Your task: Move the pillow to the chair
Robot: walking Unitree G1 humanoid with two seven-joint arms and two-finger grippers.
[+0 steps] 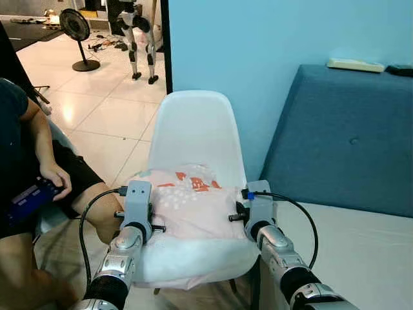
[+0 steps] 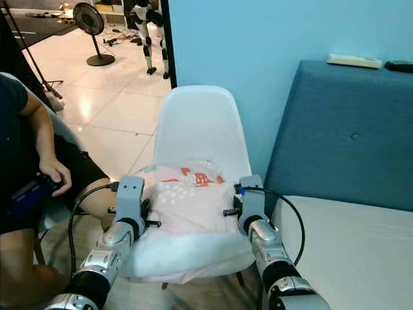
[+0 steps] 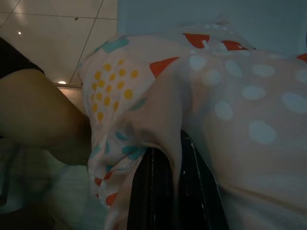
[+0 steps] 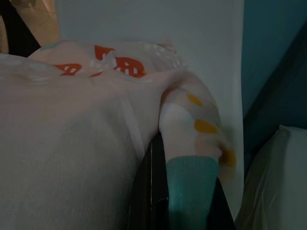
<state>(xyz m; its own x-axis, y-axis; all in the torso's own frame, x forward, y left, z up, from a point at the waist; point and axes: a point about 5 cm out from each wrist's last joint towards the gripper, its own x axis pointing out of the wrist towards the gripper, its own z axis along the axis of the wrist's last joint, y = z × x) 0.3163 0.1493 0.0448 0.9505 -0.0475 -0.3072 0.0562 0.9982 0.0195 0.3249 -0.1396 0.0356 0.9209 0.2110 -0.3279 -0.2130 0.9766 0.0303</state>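
A pale pink pillow [image 1: 193, 213] with white dots and orange, yellow and teal patches lies on the seat of a white plastic chair [image 1: 193, 129], sagging over its front edge. My two arms reach in from below and flank it. In the left wrist view my left gripper [image 3: 175, 191] is shut on a fold of the pillow's left side, with fabric pinched between the black fingers [image 3: 151, 191]. On the pillow's right corner my right gripper [image 4: 180, 201] is shut in the same way, cloth draped over its fingers [image 4: 144, 196].
A seated person [image 1: 26, 161] is close on the left, knee near the chair, holding a blue device [image 1: 29, 199]. A blue padded headboard [image 1: 348, 142] and white mattress [image 1: 361, 252] stand at the right. Beyond the doorway are a floor fan [image 1: 77, 32] and another robot [image 1: 139, 32].
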